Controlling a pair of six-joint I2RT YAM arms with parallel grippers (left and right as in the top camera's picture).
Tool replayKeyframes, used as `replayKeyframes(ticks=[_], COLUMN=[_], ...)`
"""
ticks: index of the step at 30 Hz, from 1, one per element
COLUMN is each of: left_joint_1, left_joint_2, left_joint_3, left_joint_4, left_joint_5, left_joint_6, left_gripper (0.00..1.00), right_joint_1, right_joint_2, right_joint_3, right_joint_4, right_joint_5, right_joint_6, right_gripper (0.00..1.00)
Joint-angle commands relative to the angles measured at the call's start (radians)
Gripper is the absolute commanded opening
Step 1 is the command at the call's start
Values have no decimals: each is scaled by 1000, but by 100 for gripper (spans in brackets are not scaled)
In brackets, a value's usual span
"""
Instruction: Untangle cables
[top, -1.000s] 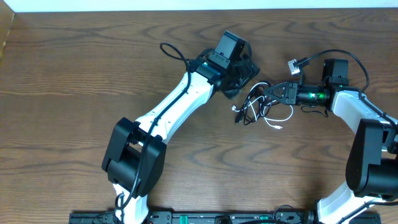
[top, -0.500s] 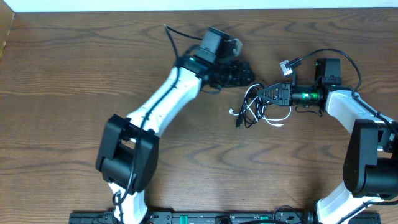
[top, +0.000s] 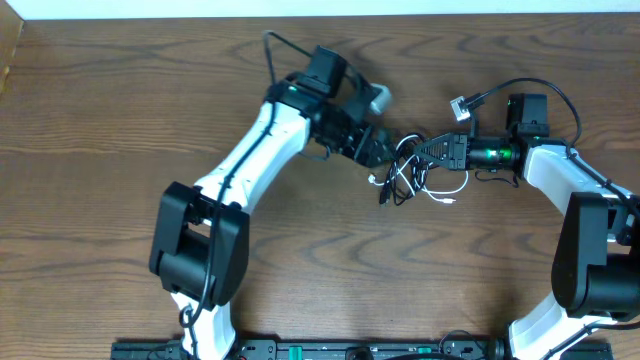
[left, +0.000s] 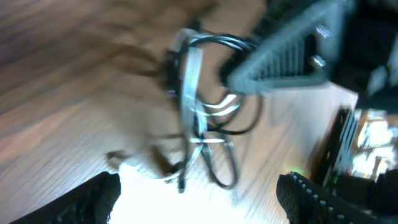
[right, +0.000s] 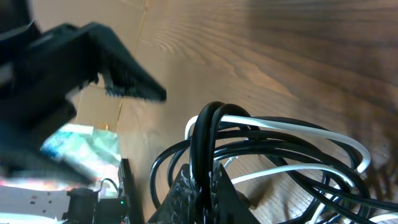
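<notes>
Black rubbery loops sit right at the tip of the right claw (right: 202, 185). That's the black cable (right: 205, 134), and the claw is clenched tight on it, with several glossy strands pinched together and arching up out of the two textured fingertips. Whether the white cable (right: 292, 127) is caught in that pinch too, I can't tell. It runs in thin smooth arcs just past the tips, woven through the black coils.

From overhead, the whole tangle fans out ahead of the right claw's tip. It hangs above the desk (top: 120, 120), dark brown wood with a wavy grain. One small white plug end lies beside the bundle. A black plug end sits at the edge of the tangle farthest from the right claw.

Over to the left claw (top: 375, 150): it's released, fingers spread wide. The tangle lies just ahead of its tips, very near, though I can't tell whether they touch. Its wrist camera is blurred, but the two dark fingers show at the bottom corners, with the loops above the pale wood ahead of them. The right claw's grey wedge-shaped finger, ridged on its face, comes in from across the bundle. The two claws face each other with the tangle between them.
</notes>
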Motion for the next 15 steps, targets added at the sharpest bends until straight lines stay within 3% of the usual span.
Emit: replayKeyframes(ticks=[1,6,12,15], left_joint_1=[-22,-54,-80,-80], left_joint_2=[-18,4,103,138], left_joint_3=[-5,-10,-11,-11], left_joint_4=[-6,7,101,131], left_joint_5=[32,48,37,31], left_joint_6=[132,155,93,69], left_gripper=[85,85,84,72], right_joint_1=[4,4,4,4], right_joint_2=[0,0,0,0], right_joint_3=[-1,-1,-1,-1], right_joint_4=[1,1,1,1], right_joint_5=[-15,-15,-15,-15], right_joint_6=[-7,-3,0,0], right_gripper=[1,1,1,1])
